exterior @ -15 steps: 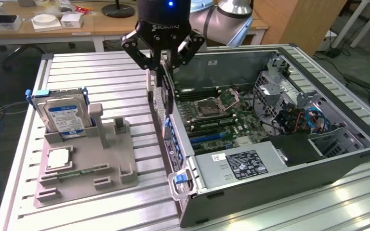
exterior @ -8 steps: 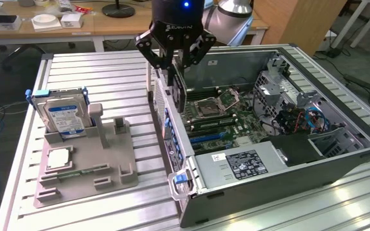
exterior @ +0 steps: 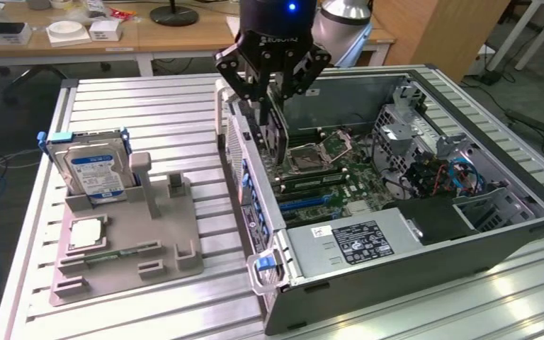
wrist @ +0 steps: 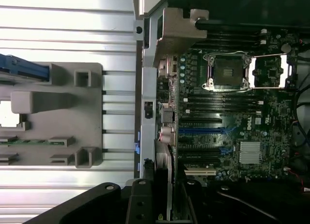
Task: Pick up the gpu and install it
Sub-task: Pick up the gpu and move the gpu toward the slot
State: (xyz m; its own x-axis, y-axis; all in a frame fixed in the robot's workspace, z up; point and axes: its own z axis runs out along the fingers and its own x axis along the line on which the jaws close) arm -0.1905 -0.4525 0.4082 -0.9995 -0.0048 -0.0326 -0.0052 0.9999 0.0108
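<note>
desk [exterior: 139,37]: wooden, far side (white boxes [exterior: 69,32] on it) | floor [exterior: 8,113]: dark grey | cabinet [exterior: 442,32]: wooden panel

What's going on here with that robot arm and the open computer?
The arm's gripper holds the gpu upright by its top edge, over the motherboard inside the open computer case, close to the rear wall. The card does not look seated in a slot yet. The hard drive stands in the grey holder.

The gripper [exterior: 274,138] is formed of black linked fingers [exterior: 238,71] joined by round pins [wrist: 110,187]. Pale lettering [exterior: 282,40] is printed across its body. Above it, a blue indicator light [exterior: 291,7] is set in the black wrist [exterior: 264,15].
</note>
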